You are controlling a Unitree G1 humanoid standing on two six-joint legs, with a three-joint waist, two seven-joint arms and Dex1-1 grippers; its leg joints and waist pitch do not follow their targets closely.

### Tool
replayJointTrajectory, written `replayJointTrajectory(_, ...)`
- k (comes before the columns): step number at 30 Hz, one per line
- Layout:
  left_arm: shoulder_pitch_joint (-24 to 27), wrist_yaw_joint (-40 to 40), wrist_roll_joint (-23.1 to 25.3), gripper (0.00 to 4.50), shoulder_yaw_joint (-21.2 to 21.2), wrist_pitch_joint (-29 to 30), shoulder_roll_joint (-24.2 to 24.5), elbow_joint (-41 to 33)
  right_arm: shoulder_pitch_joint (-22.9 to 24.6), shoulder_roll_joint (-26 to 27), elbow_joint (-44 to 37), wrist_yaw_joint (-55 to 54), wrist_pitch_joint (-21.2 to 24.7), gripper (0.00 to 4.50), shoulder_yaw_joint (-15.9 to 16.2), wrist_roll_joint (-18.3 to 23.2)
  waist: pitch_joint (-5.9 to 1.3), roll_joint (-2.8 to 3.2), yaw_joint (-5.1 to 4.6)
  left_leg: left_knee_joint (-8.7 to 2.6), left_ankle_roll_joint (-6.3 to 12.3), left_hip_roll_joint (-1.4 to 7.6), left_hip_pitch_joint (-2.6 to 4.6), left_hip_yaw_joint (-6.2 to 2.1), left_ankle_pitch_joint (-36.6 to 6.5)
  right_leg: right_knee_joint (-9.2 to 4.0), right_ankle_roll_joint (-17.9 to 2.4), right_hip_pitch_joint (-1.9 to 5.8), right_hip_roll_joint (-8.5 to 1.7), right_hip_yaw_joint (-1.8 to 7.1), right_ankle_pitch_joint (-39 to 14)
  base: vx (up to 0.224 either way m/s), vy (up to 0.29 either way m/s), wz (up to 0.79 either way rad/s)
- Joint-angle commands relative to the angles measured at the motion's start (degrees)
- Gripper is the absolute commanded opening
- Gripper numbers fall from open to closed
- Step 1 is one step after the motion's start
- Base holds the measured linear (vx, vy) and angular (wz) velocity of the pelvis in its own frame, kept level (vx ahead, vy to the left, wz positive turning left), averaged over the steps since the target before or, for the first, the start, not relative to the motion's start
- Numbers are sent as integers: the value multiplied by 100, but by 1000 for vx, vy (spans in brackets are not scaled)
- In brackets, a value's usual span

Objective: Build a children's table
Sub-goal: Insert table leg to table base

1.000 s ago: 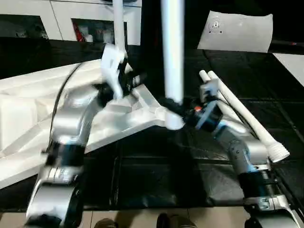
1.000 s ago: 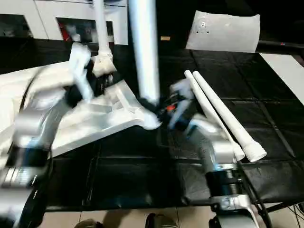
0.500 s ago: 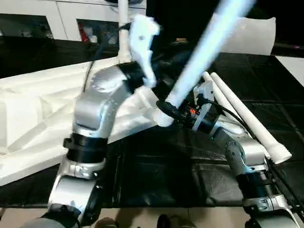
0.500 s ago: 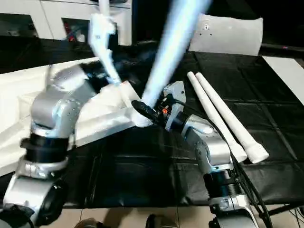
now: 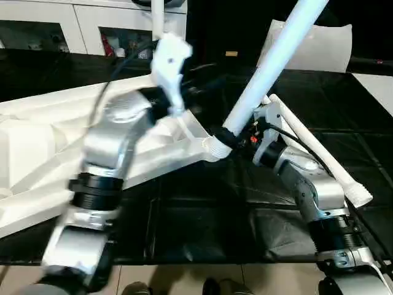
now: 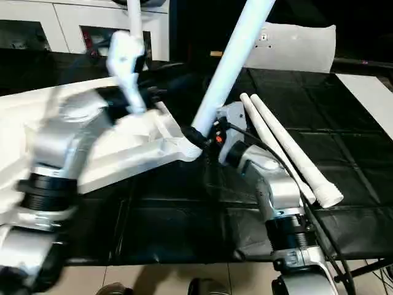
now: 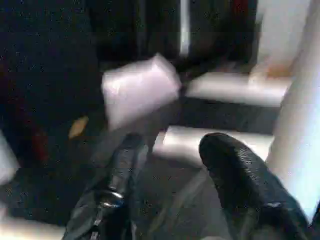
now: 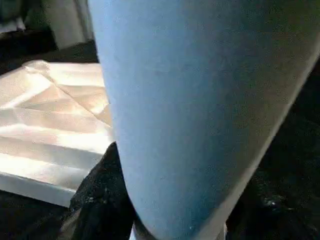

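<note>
The white tabletop [image 5: 37, 141] lies ribbed side up on the left of the black mat. One white leg [image 5: 157, 15] stands upright in its far corner. My right gripper [image 5: 236, 136] is shut on the thick end of a second leg [image 5: 270, 61]. That leg leans up and away to the right, its foot at the near corner socket [image 5: 212, 147]. In the right wrist view the leg [image 8: 190, 100] rises between black fingers [image 8: 100, 190]. My left gripper [image 7: 170, 145] is open and holds nothing, raised above the tabletop beside the leaning leg.
Two more white legs [image 5: 319, 153] lie side by side on the mat to the right of my right forearm. A white pillow-like slab [image 5: 313, 43] leans at the back right. A white cabinet [image 5: 92, 24] with dark compartments stands behind the table.
The leg in my right gripper has tipped from upright to leaning right and away. My left arm has swung up and a little to the right, and its fingers have opened.
</note>
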Motion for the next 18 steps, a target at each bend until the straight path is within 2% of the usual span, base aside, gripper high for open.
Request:
replayJointTrajectory(1,130,-302,183,219,-326,95,91,164,-67,-96,19,-73,-106,189,-147,-69,-527,37,2,-362,345,143,-44,23,-186,-412,-578,444,-395,255,-1816,0,0,0)
replayJointTrajectory(3,175,-393,143,219,-403,270,136,218,-66,-113,29,-95,-110,189,-149,-83,-543,59,24,-358,361,169,-28,22,-36,-343,-838,438,-403,261,-1325,0,0,0)
replayJointTrajectory(6,247,-578,107,219,-583,483,163,442,-44,-138,21,-137,-106,189,-149,-89,-528,59,50,-362,427,159,-49,31,-70,-353,-1018,459,-421,261,-1186,0,0,0)
replayJointTrajectory(8,229,-612,213,219,-715,300,87,873,10,-148,-8,-152,-141,189,-127,-132,-513,73,54,-364,387,148,-60,29,-185,-388,-958,472,-430,257,-1422,0,0,0)
replayJointTrajectory(9,186,-605,339,219,-803,113,52,1156,41,-147,-23,-158,-166,189,-115,-162,-498,57,53,-367,378,117,-56,39,-300,-450,-807,466,-409,251,-1705,0,0,0)
replayJointTrajectory(10,140,-647,459,219,-889,-28,25,1408,69,-146,-42,-162,-173,189,-109,-179,-504,49,55,-373,364,120,-67,24,-309,-453,-753,484,-416,249,-1791,0,0,0)
replayJointTrajectory(11,130,-669,486,219,-914,-43,16,1478,81,-146,-53,-163,-170,189,-107,-182,-513,71,56,-375,348,124,-58,21,-293,-463,-683,475,-417,248,-1816,0,0,0)
replayJointTrajectory(12,128,-722,482,219,-941,-19,0,1532,98,-146,-71,-163,-165,189,-106,-187,-520,63,59,-379,336,136,-56,10,-298,-442,-691,484,-429,249,-1800,0,0,0)
replayJointTrajectory(14,131,-813,465,219,-991,35,-31,1608,119,-151,-95,-164,-158,189,-106,-198,-517,84,50,-380,306,146,-61,6,-321,-447,-750,487,-444,248,-1778,0,0,0)
replayJointTrajectory(16,113,-838,456,190,-1023,76,-73,1738,127,-159,-100,-170,-158,189,-100,-209,-513,74,43,-378,308,150,-61,9,-347,-444,-811,485,-440,245,-1740,0,0,0)
replayJointTrajectory(17,106,-832,494,190,-1060,25,-86,1818,133,-165,-104,-173,-162,189,-94,-219,-506,92,46,-378,314,144,-61,9,-365,-447,-825,481,-434,241,-1750,0,0,0)
replayJointTrajectory(18,76,-771,553,179,-1098,-32,-102,1964,141,-175,-108,-175,-174,189,-80,-233,-510,84,43,-377,320,144,-62,10,-366,-453,-822,484,-431,238,-1745,0,0,0)
